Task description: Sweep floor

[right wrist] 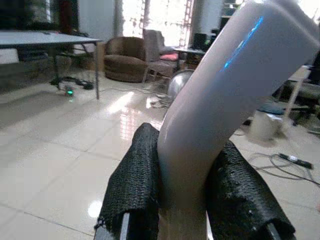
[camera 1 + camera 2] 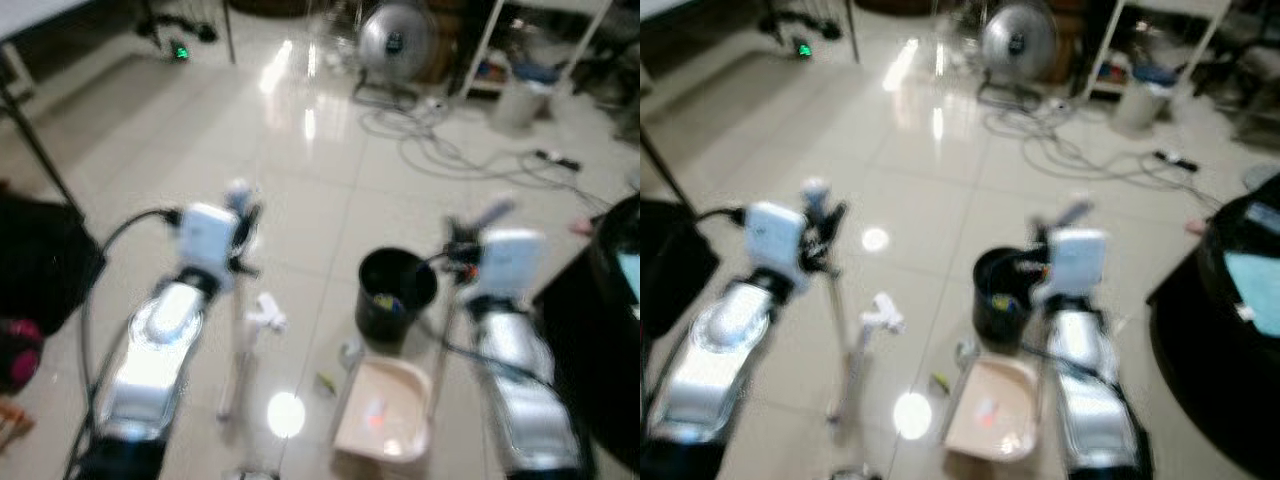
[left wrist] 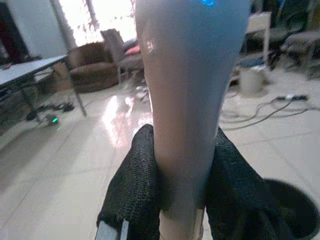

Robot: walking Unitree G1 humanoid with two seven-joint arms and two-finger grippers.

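My left gripper (image 2: 246, 226) is shut on a pale broom handle (image 2: 237, 345) that runs down to the tiled floor. In the left wrist view the handle (image 3: 190, 90) stands between the black fingers (image 3: 135, 190). The right gripper (image 2: 461, 252) is shut on the long handle (image 1: 225, 95) of a beige dustpan (image 2: 385, 412), which rests on the floor between my arms. A small yellow-green scrap (image 2: 325, 382) lies just left of the pan. A white piece (image 2: 268, 313) sits beside the broom handle; the blur hides what it is.
A black bin (image 2: 395, 292) stands just behind the dustpan. Cables (image 2: 450, 150) trail across the tiles toward a floor fan (image 2: 393, 40) and a white bucket (image 2: 518, 102). A dark bag (image 2: 40, 262) is at the left and a black object (image 2: 612, 300) at the right.
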